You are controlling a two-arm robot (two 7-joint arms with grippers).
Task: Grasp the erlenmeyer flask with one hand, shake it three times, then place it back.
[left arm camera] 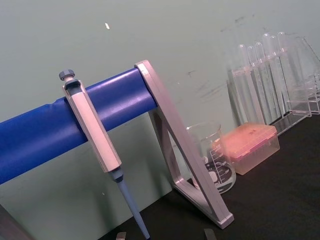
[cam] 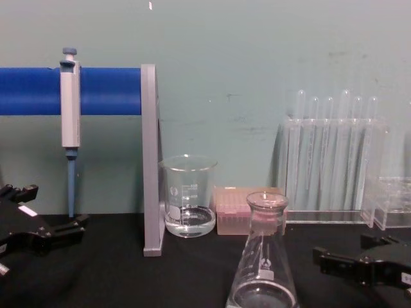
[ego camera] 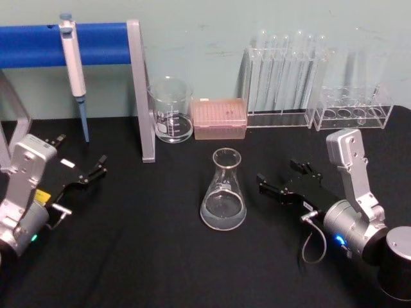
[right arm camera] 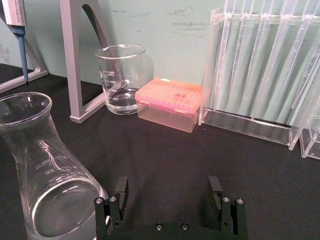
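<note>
Glassware on the black desk (ego camera: 160,256): one erlenmeyer flask (ego camera: 223,190), one beaker (ego camera: 171,110), one pink box (ego camera: 219,119), two clear racks with test tubes (ego camera: 286,70). One pipette (ego camera: 74,70) hangs from the blue bar (ego camera: 38,43). The flask stands upright mid-desk, bare cloth all around it, clear glass with white marks and a little liquid. The right tool (ego camera: 282,183) sits just beside it, released, jaws spread. The left tool (ego camera: 90,174) rests near the left edge, also spread.
</note>
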